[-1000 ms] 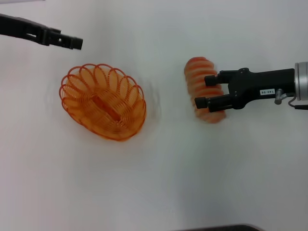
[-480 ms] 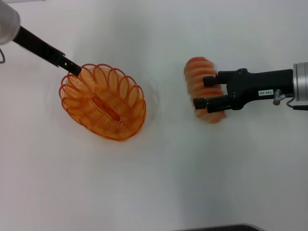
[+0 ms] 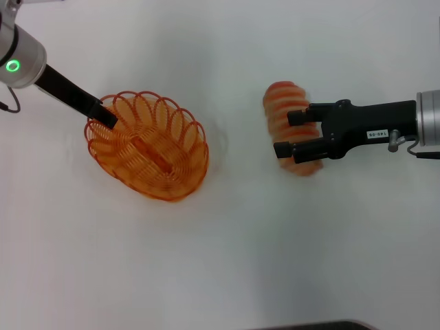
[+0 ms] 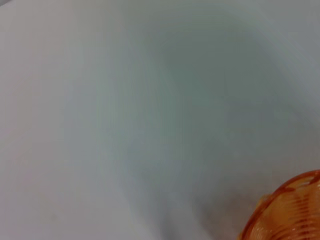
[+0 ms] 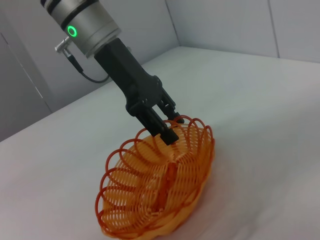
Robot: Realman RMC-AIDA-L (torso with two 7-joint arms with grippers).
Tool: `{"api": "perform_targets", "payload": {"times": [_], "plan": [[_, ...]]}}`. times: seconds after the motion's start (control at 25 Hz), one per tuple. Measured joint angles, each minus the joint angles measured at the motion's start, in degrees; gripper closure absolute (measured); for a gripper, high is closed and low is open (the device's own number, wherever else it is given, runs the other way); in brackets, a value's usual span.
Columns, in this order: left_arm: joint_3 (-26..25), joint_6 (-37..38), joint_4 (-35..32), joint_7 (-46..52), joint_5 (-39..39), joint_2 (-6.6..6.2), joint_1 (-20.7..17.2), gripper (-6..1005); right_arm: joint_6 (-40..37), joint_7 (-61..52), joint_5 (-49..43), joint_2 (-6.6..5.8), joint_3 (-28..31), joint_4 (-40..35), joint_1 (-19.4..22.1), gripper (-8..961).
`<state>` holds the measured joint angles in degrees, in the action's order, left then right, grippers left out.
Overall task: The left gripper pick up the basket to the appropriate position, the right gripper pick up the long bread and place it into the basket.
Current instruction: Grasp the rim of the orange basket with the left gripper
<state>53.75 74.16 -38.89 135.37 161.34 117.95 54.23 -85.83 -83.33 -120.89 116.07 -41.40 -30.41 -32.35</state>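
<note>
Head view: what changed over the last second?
The black left gripper swung down from above the oval orange wire basket to its far-left rim, one finger inside and one outside. Basket unmoved. The labelled right gripper stays around the striped long bread, creeping slightly left.

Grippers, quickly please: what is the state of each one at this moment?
Left gripper: fingers open, astride the basket rim, not yet closed.
Right gripper: fingers around the bread; open, not gripping it.
</note>
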Motion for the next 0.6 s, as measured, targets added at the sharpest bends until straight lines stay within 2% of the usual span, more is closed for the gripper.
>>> {"api": "perform_targets", "payload": {"times": [0.12, 0.2, 0.6], "plan": [[-0.26, -0.42, 0.58, 0.18, -0.36, 0.02, 0.13, 236, -0.04, 0.00, 0.04, 0.04, 0.00, 0.00, 0.00, 93], [-0.32, -0.43, 0.58, 0.19, -0.42, 0.03, 0.20, 442, -0.05, -0.01, 0.05, 0.04, 0.00, 0.00, 0.02, 95], [-0.88, 0.04, 0.86, 0.26, -0.50, 0.08, 0.52, 837, -0.14, -0.06, 0.13, 0.03, 0.10, 0.00, 0.16, 104]]}}
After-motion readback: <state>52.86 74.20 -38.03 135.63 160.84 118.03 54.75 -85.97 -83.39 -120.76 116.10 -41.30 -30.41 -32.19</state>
